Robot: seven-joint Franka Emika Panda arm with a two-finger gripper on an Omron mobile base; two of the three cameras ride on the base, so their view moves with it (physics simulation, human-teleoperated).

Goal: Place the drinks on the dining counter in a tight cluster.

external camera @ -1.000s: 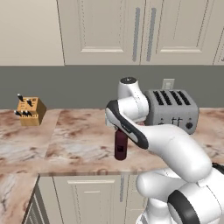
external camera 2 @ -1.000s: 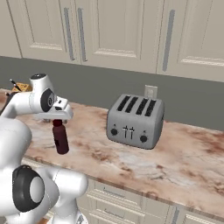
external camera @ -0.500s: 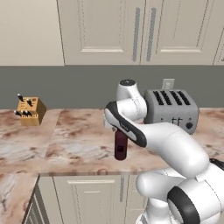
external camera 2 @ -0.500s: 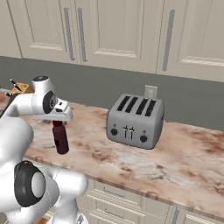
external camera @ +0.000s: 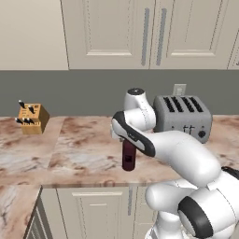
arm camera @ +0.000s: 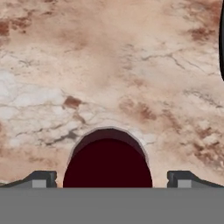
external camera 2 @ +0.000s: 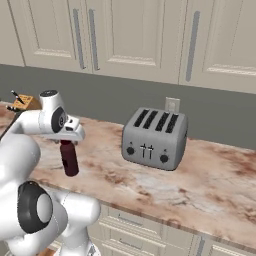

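A dark maroon bottle (external camera: 129, 158) (external camera 2: 69, 159) stands upright on the marbled wall counter (external camera: 84, 154), near its front edge. My gripper (external camera 2: 67, 144) hangs directly over the bottle, pointing down. In the hand view the bottle's rounded top (arm camera: 107, 162) sits between the two fingertips (arm camera: 41, 178), with a gap on each side. The gripper (arm camera: 111, 178) is open and the fingers do not touch the bottle. The dining counter is out of view.
A silver four-slot toaster (external camera: 182, 116) (external camera 2: 155, 137) stands against the wall to the right of the bottle. A wooden knife block (external camera: 31, 118) (external camera 2: 25, 102) sits far left. Cream cabinets hang above, and the counter turns a corner at the lower left.
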